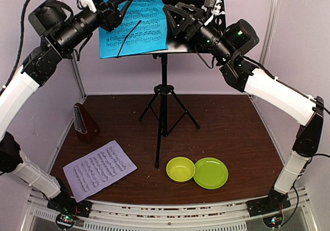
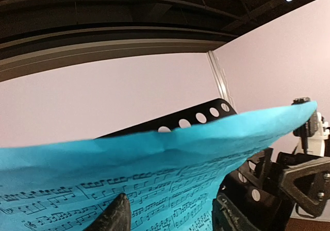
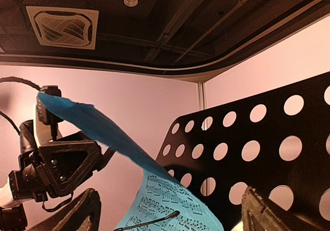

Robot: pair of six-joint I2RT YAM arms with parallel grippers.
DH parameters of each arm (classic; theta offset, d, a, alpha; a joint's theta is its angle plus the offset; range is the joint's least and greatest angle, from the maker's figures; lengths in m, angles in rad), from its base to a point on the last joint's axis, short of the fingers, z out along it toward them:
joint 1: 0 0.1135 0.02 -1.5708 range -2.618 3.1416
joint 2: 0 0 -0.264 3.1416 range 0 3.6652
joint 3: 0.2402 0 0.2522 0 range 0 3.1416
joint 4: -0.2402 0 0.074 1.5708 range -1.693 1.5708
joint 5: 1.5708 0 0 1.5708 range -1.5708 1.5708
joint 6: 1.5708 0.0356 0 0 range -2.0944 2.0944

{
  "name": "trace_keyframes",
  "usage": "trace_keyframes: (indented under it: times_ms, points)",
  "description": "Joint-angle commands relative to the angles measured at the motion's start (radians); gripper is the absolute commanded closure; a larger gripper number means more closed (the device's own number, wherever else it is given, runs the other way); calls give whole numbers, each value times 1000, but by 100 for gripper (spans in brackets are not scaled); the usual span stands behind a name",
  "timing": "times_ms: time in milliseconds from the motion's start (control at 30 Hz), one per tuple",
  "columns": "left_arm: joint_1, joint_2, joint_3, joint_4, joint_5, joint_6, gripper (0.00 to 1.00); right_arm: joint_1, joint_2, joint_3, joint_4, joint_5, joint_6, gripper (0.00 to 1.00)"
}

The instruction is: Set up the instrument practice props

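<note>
Black tripod music stand (image 1: 164,86) upright at back of bench (image 1: 232,133), blue sheet (image 1: 136,22) leaning on its perforated desk, left gripper (image 1: 121,12) part open at the sheet, clamping nothing, right gripper (image 1: 170,18) wide and likewise empty beside the desk, lilac sheet (image 1: 99,170) flat front-left, metronome (image 1: 85,121) behind it.

Right of the music stand (image 1: 164,102) the tabletop (image 1: 232,122) looks open; bowl (image 1: 180,169) and plate (image 1: 211,172) sit before it, metronome (image 1: 85,122) left.
</note>
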Motion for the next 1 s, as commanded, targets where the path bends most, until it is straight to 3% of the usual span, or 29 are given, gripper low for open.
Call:
trace_keyframes:
  times_ms: [0, 333, 967]
  points:
    - [26, 98, 162, -91, -52, 28, 45, -6, -67, -41, 54, 16, 0, 4]
    - [87, 284, 436, -174, -73, 48, 39, -6, -122, -106, 64, 16, -15, 1]
    - [118, 349, 543, -233, -51, 46, 22, -6, -149, -129, 61, 12, -21, 0]
